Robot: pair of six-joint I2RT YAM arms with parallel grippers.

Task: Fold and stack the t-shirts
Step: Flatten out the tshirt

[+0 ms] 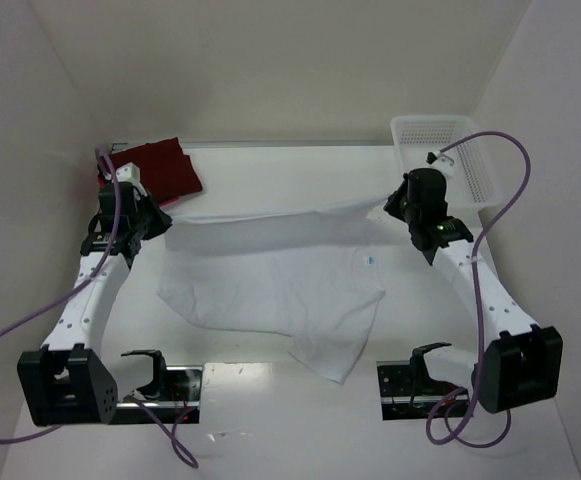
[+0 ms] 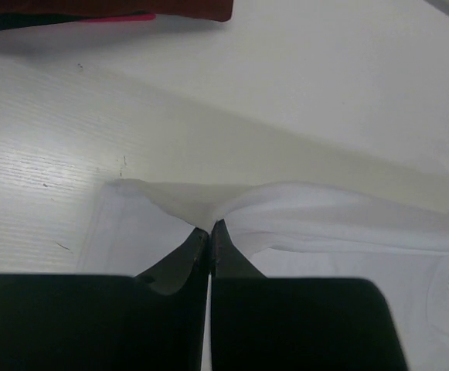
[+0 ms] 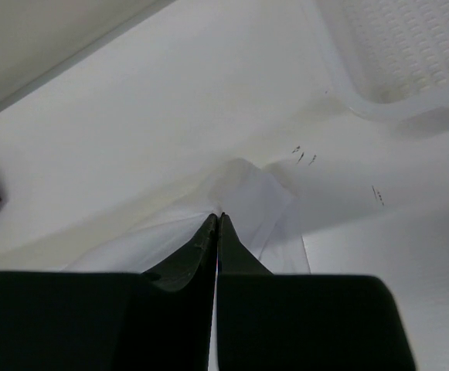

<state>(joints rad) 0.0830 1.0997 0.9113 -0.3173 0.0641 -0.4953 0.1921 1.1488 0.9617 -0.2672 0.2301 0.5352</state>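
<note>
Left pincer [image 1: 160,220] is clamping tight on the far hem of the white t-shirt [image 1: 280,280] at about 9 o'clock on the surface [image 1: 290,170], its jaws pressing together with cloth bunching at the tips. Right pincer [image 1: 392,207] is gripping the same edge at about 3 o'clock, jaws likewise pressing together on a fold of cloth. Between the two, that edge is running taut and lifting slightly, throwing a shadow toward 6 o'clock. The remaining cloth is spreading toward 6 o'clock, one corner trailing near the arm bases. A neck label [image 1: 370,260] is showing just at 7 o'clock of the right pincer.

Dark red t-shirts [image 1: 155,168] are lying folded at 10 o'clock, just beyond the left pincer. A white mesh basket [image 1: 440,122] is sitting at 1 o'clock, just behind the right pincer. Bare surface is stretching along 12 o'clock between them, with walls [image 1: 270,70] closing in at 9, 12 and 3 o'clock.
</note>
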